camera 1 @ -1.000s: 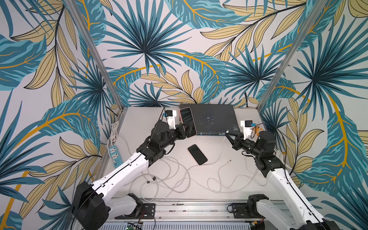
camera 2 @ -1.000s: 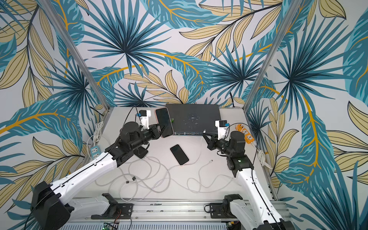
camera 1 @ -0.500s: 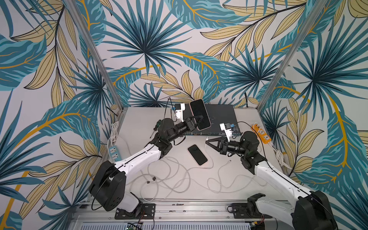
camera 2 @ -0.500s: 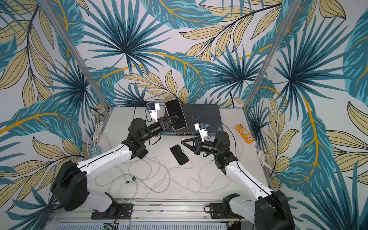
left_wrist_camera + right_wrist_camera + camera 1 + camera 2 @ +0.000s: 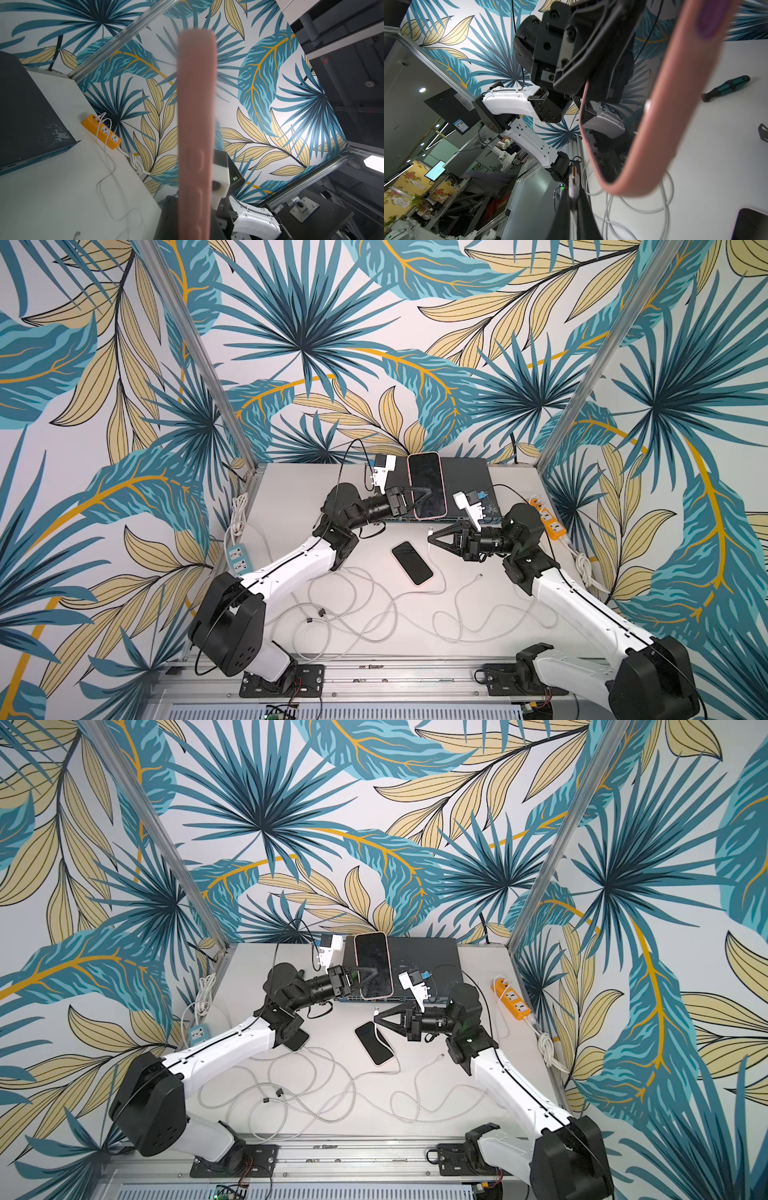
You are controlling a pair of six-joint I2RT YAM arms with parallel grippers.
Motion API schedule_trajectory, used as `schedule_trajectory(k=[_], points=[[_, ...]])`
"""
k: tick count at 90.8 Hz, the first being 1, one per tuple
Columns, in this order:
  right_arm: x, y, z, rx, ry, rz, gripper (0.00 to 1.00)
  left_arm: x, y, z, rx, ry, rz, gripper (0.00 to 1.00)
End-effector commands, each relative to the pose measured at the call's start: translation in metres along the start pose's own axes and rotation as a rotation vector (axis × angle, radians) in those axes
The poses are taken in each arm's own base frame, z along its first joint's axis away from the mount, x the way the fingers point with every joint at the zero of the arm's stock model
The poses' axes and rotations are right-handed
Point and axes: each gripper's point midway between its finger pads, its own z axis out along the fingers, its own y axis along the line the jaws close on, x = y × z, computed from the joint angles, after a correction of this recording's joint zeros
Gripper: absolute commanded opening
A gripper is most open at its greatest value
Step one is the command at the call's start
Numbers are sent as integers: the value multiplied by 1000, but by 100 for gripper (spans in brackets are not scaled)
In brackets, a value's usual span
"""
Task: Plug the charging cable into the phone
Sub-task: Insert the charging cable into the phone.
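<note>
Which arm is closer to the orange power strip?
Right. The right arm sits just beside the power strip; the left arm is across the table from it, holding a pink phone.

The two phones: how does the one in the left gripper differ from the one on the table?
Held phone hangs above the table, clamped in the left gripper; lying phone rests flat, ungripped. Held phone points straight away in both top views; lying phone sits diagonal. Both have dark screens and pink cases.

No text, label or number can be read.
</note>
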Motion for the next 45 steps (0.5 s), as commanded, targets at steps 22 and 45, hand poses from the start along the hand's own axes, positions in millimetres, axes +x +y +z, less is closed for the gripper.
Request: schedule_trajectory(k=[22, 45], points=[[-5, 25, -2, -55, 19, -48, 0, 2, -43, -6, 89, 63, 82, 0], [-7, 20, -1, -46, 19, -44, 0, 5, -46, -7, 111, 67, 79, 0]])
